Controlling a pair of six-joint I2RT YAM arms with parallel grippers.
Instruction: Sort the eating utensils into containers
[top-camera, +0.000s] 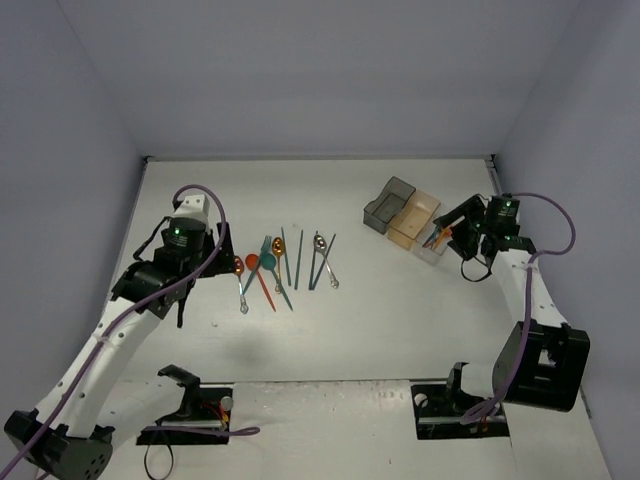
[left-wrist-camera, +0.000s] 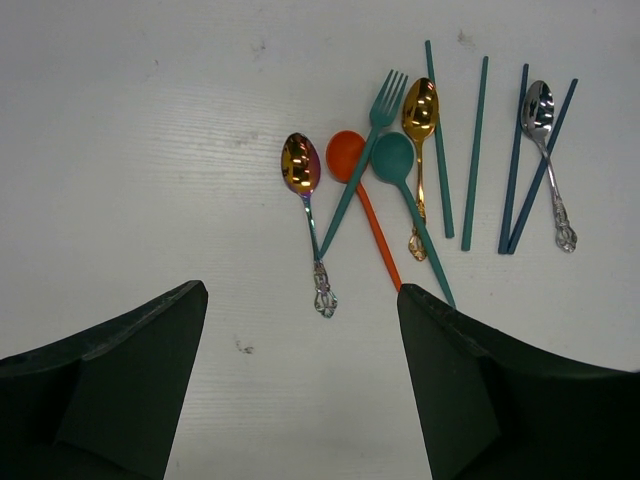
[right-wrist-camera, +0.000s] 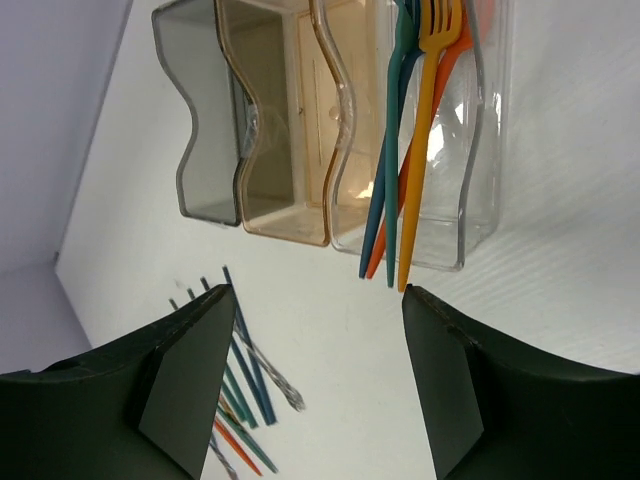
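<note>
- Nearest our bases, the left gripper (left-wrist-camera: 300, 300) hangs over the table (left-wrist-camera: 120, 150) with its jaws spread and nothing between them.
- Just beyond its fingertips lies a spoon with an iridescent gold bowl (left-wrist-camera: 301, 165). The ornate end of its handle points toward us, and a teal fork (left-wrist-camera: 375, 130) crosses its shaft higher up. We cannot tell which of the 2 lies on top.
- Beside these lie an orange spoon (left-wrist-camera: 347, 155), a teal spoon (left-wrist-camera: 393, 157), a gold spoon (left-wrist-camera: 420, 105), 4 slim teal and blue sticks (left-wrist-camera: 474, 150) and a silver spoon (left-wrist-camera: 538, 105). All of them are flat on the table, well apart from the bins.
- We judge the iridescent spoon to be the cleanest pick. We should close low on its ornate end, which is clear of its neighbours, and lift straight up so the fork is not dragged along.
- Farther off, our right gripper (right-wrist-camera: 318, 295) hovers just short of the clear bin (right-wrist-camera: 470, 150), with its jaws spread and empty.
- Teal and orange forks (right-wrist-camera: 425, 150) lie in that bin, their handles poking over its near rim toward our fingers.
- We should draw the right gripper up and back without brushing those handles, since we judge the light bin could tip or slide.
- Farthest along the row, the orange-tan bin (right-wrist-camera: 290, 150) and the smoky grey bin (right-wrist-camera: 205, 150) show no utensils from this angle.
</note>
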